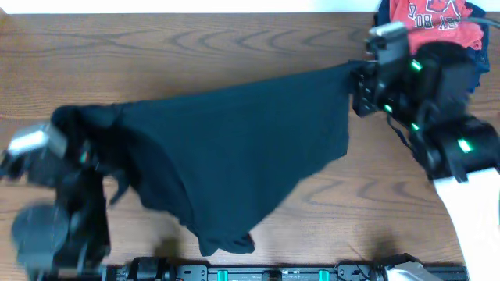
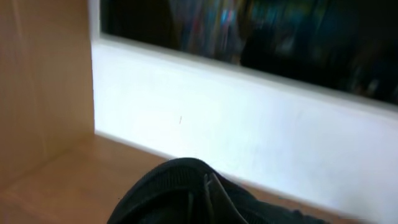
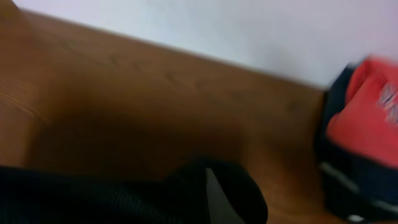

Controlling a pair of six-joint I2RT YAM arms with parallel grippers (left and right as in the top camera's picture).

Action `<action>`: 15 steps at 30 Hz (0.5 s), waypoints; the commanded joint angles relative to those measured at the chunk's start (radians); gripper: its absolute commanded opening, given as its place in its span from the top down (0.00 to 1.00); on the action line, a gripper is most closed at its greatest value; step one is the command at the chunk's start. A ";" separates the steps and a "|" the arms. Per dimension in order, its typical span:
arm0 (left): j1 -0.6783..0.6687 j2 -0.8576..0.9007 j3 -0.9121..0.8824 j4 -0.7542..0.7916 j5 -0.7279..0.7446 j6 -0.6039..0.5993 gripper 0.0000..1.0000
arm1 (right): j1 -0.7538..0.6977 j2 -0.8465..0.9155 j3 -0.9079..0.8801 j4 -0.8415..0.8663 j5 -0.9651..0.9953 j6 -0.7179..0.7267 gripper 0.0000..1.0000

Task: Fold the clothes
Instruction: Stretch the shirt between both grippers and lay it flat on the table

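Nearest the lenses is the black T-shirt (image 1: 234, 148): its cloth fills the lower edge of both wrist views, directly under each camera. From overhead we see it spread across the middle of the table (image 1: 195, 47), which is the largest thing in the scene.

One edge of the shirt is drawn into a fairly straight line. That line starts near the left edge of the table and rises toward the top right corner. The rest of the cloth sags from it in a rough triangle, whose tip lies close to the near edge.

The left claw (image 1: 82, 152) sits at the left end of the drawn edge and the right claw (image 1: 361, 90) at the right end. Cloth hides the jaws of both. Because the edge runs taut between them, we judge each claw to be clenched on a corner of the shirt.

The coming move turns on one relation. The shirt's long axis is the line joining the claws, its free bulk lies on the near side of that line, and the hanging tip is about midway between the arms.

Smaller things lie in the top right corner: a red shirt (image 1: 433, 19) resting on dark folded clothes (image 3: 348, 180), just beyond the right claw.
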 commanded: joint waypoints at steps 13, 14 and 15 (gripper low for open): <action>0.007 0.695 0.020 0.191 -0.058 0.017 0.94 | -0.061 0.492 0.008 0.292 0.054 0.062 0.99; 0.007 0.741 0.020 0.233 -0.058 0.017 0.94 | -0.065 0.531 0.008 0.346 0.054 0.060 0.99; 0.007 0.792 0.020 0.286 -0.058 0.017 0.94 | -0.066 0.562 0.008 0.393 0.054 0.060 0.99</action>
